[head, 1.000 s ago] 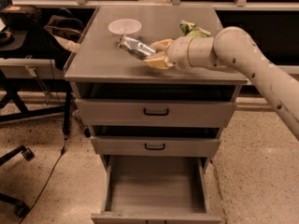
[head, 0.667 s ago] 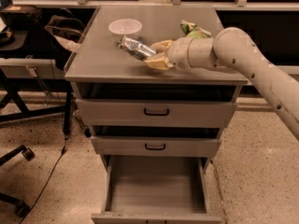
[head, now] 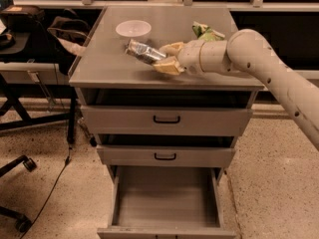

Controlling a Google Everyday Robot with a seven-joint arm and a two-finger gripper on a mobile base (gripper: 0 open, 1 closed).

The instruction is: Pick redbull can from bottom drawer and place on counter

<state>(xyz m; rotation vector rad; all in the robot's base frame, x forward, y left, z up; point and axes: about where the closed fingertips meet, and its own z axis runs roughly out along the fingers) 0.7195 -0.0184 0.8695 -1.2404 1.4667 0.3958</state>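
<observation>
Arm (head: 259,59) outstretched, pincer (head: 163,57) opening at upper centre

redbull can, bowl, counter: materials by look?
The redbull can, in the opening hand over the counter: shiny metal, bright glints. The bowl: white, slightly translucent, probably plastic. Counter: smooth grey, soft sheen, laminate or painted metal; can't tell which.

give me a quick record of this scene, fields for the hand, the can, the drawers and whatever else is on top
hand: over the counter, right of centre, fingers opening around the can
can: tilted, its right end between the fingers, just in front of the bowl; contact with the counter unclear
bottom drawer: pulled open, bare grey floor showing
upper drawers: two, black handles
bowl: white, back left of the counter
bag: green, back right, behind the arm
</observation>
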